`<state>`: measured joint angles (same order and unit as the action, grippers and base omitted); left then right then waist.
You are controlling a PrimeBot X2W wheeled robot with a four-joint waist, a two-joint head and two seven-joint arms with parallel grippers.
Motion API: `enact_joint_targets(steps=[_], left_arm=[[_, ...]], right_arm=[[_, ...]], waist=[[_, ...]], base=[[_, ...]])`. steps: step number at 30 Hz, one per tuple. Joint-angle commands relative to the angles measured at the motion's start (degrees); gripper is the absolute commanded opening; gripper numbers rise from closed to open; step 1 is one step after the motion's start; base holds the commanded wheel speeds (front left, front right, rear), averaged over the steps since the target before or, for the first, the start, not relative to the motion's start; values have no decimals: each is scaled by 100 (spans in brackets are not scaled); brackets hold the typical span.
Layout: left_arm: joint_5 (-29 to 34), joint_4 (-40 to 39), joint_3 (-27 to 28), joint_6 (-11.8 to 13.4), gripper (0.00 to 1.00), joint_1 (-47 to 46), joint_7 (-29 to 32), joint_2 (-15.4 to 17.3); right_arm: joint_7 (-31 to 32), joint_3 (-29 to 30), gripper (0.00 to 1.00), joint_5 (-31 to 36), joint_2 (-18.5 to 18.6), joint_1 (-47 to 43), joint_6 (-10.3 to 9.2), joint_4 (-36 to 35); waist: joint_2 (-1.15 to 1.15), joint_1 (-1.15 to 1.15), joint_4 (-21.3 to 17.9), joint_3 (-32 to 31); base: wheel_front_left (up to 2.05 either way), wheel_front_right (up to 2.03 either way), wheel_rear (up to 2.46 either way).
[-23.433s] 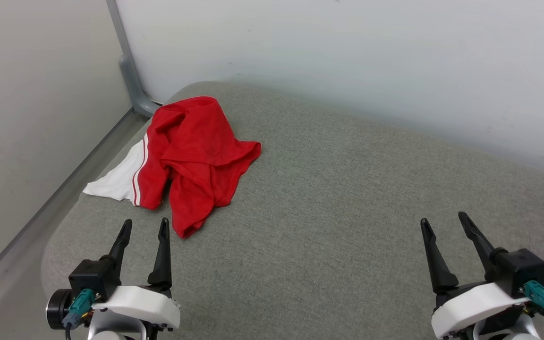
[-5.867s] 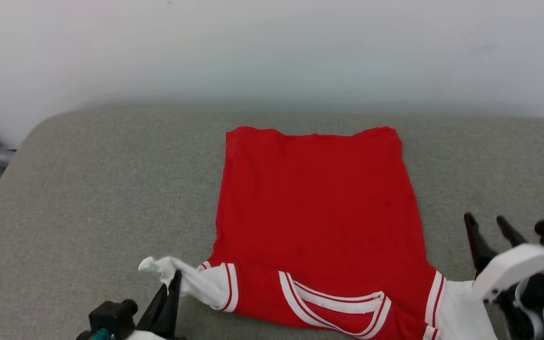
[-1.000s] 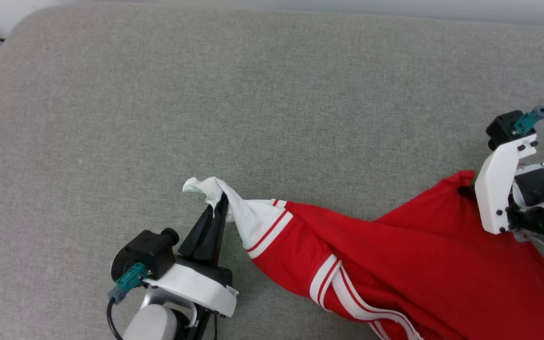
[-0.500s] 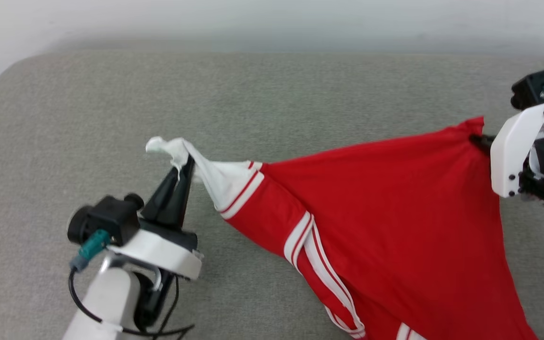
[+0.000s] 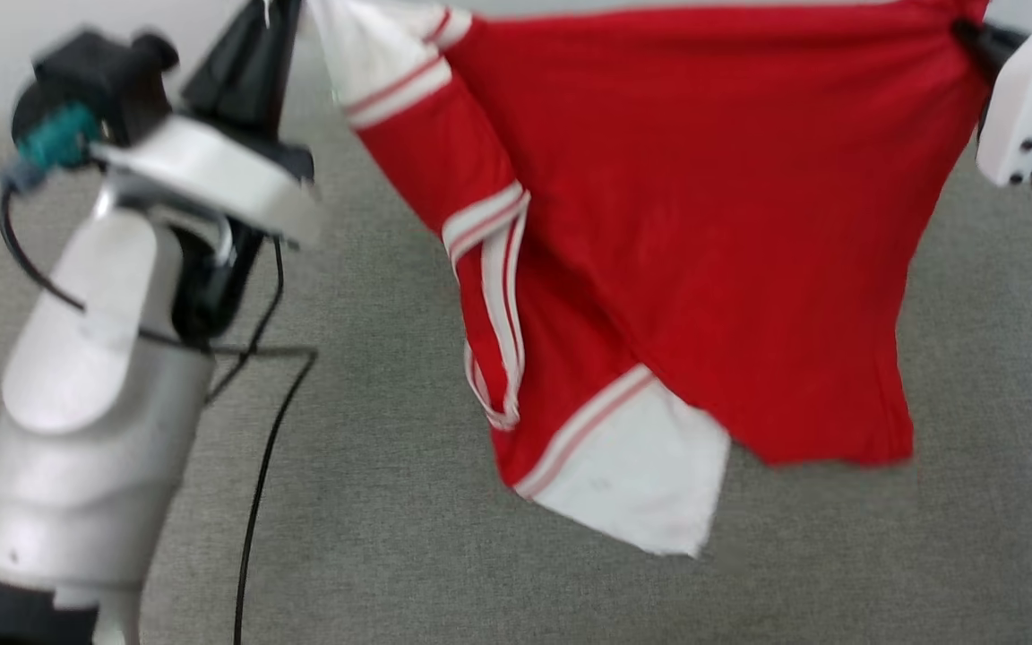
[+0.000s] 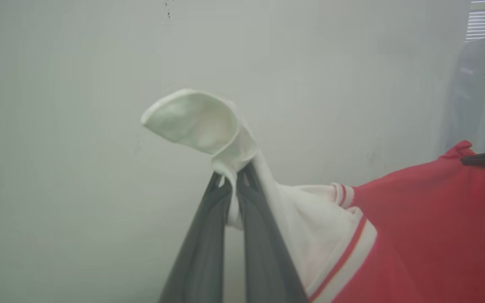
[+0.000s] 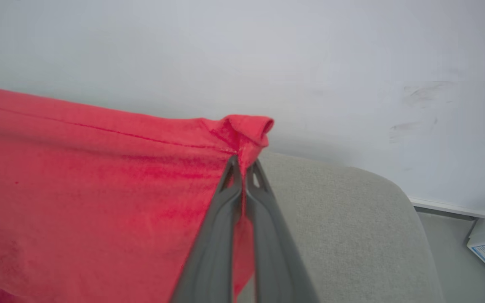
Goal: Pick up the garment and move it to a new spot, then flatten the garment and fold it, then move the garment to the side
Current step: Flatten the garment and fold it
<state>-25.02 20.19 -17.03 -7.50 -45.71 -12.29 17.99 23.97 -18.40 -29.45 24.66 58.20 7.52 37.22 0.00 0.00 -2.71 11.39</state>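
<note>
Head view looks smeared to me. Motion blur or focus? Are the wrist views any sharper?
Head view: motion blur, not focus; the garment edges and the left arm smear, while the cushion weave is readable. Left wrist view: soft and hazy throughout, low contrast, left claw blurred toward the lens. Right wrist view: sharpest, cushion weave and garment seam crisp at the right claw.

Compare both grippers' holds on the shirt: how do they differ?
The left gripper pinches the white sleeve; right gripper pinches a red corner. A big white flap stands above the left gripper's tips; only a small red curl tops the right gripper's. Both are shut on the garment, stretching it between them over the grey cushion.
</note>
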Motion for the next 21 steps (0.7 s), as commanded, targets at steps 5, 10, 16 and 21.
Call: enact_joint_targets(steps=[5,10,16,21], left_arm=[[-142,756,-177,2,0,-1318,90,221],[-66,1438,-252,2,0,-2496,76,454],[117,2009,-441,6,0,-3877,85,714],[142,2366,-608,6,0,-4895,77,868]], right_arm=[[-249,315,0,265,-146,704,-6,82],[-575,562,0,554,-317,1394,-7,190],[-979,877,0,963,-454,2283,-8,290],[-1249,1051,0,1247,-535,3051,-9,421]], waist=[[0,0,-109,295],[0,0,-204,613],[0,0,-248,1084],[0,0,-252,1597]], base=[[0,0,0],[0,0,0],[0,0,0],[0,0,0]])
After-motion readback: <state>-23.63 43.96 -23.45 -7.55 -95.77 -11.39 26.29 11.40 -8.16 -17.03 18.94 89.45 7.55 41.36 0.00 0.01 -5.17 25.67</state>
